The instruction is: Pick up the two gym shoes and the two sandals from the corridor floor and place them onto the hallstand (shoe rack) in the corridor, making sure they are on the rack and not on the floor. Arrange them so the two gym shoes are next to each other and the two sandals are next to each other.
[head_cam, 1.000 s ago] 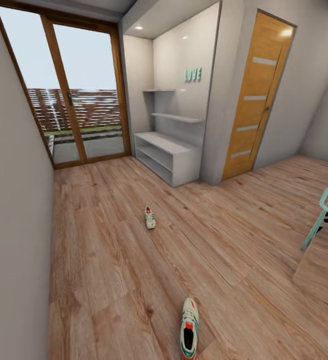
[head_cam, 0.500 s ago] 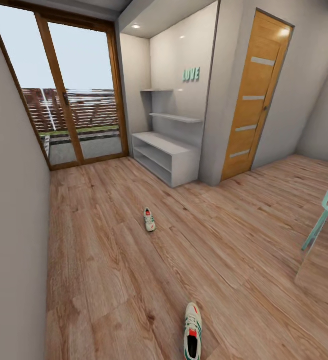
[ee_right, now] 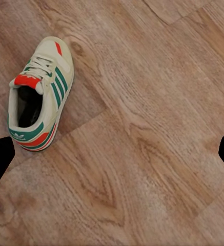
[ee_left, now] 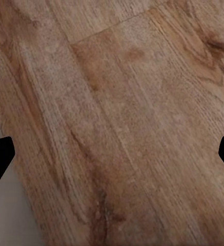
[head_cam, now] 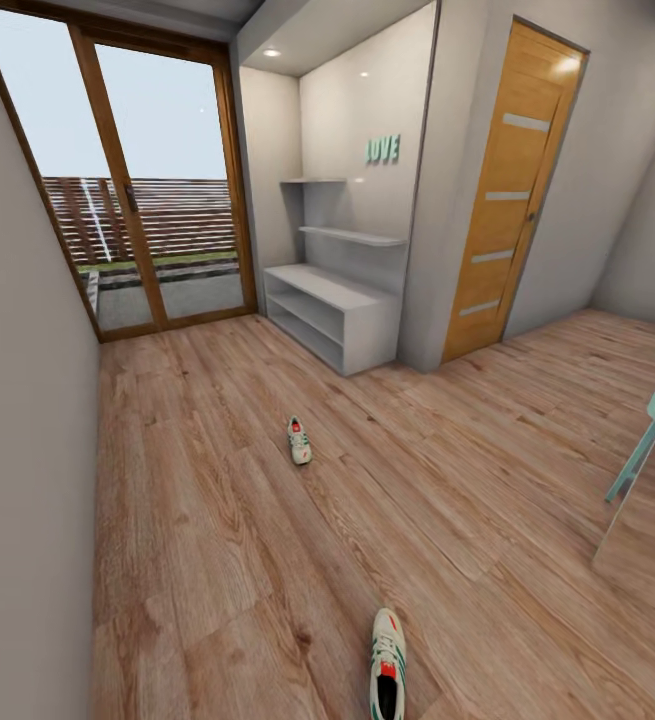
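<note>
1. Stretching across the whole head view, the corridor floor (head_cam: 217, 520) carries two gym shoes; no sandal can be seen on it, so the count stands at two sneakers and zero sandals.
2. The hallstand (head_cam: 329, 312) stands in a wall recess at the far end of the floor, between the glass door (head_cam: 127, 180) and a wooden door (head_cam: 502, 190). Its top and both open tiers look bare, which suggests that none of the four items has been placed yet.
3. The near gym shoe (head_cam: 387, 665) lies at the floor's near edge, its long axis running roughly toward and away from the robot, toe pointing to the far end.
4. In the right wrist view that near gym shoe (ee_right: 39, 92) sits off to one side of the right pincer (ee_right: 112, 154), not between the tips, so the right arm is judged the nearer one and would need to shift sideways over it.
5. The far gym shoe (head_cam: 299, 440) lies mid-floor, well apart from the near one, between it and the hallstand.
6. The right pincer's dark tips sit at opposite picture edges, spread wide with nothing held.
7. The left pincer (ee_left: 112, 154) is likewise spread wide over bare planks.
</note>
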Motion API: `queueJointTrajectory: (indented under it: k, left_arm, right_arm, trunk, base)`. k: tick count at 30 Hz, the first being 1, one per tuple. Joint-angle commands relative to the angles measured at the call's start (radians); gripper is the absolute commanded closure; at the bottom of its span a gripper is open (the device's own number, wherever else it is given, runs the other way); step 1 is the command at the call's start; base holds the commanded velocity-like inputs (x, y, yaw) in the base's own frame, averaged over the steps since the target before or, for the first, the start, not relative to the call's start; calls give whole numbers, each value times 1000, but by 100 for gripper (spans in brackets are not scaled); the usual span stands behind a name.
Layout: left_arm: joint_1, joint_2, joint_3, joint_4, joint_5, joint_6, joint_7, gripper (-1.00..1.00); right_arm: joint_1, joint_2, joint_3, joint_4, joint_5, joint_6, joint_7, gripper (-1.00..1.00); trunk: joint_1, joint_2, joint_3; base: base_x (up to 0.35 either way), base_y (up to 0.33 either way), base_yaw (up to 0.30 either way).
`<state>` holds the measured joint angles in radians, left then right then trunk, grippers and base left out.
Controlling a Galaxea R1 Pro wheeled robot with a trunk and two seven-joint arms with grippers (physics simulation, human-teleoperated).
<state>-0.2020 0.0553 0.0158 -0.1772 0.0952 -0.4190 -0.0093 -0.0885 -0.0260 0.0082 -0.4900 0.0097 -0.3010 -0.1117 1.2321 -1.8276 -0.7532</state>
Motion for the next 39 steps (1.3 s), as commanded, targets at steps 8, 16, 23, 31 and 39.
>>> queueJointTrajectory:
  k: [8, 16, 23, 31, 39]
  left_arm:
    - [-1, 0, -1, 1, 8, -3, -1, -100]
    - [-1, 0, -1, 1, 7, -3, -1, -100]
    - [-6, 0, -2, -12, 6, -2, 0, -100]
    - [-62, 3, -3, -28, 7, 14, 1, -100]
    - [-251, 11, -5, -45, 3, 107, -2, -100]
  right_arm:
    - [-1, 0, 1, 1, 1, -3, -3, -100]
    - [-1, 0, 1, 1, 1, -3, -3, -100]
    - [-1, 0, -2, -1, 1, -2, -4, -100]
    - [-6, 0, -3, -50, 0, 0, -5, -100]
    - [-78, -3, -4, -189, 1, 11, -3, -100]
  trunk:
    - [0, 0, -1]
    - [0, 0, -1]
    - [0, 0, -1]
    - [0, 0, -1]
    - [0, 0, -1]
  base:
    - [1, 1, 0]
    - [51, 0, 0]
    - [24, 0, 0]
    - [2, 0, 0]
    - [0, 0, 0]
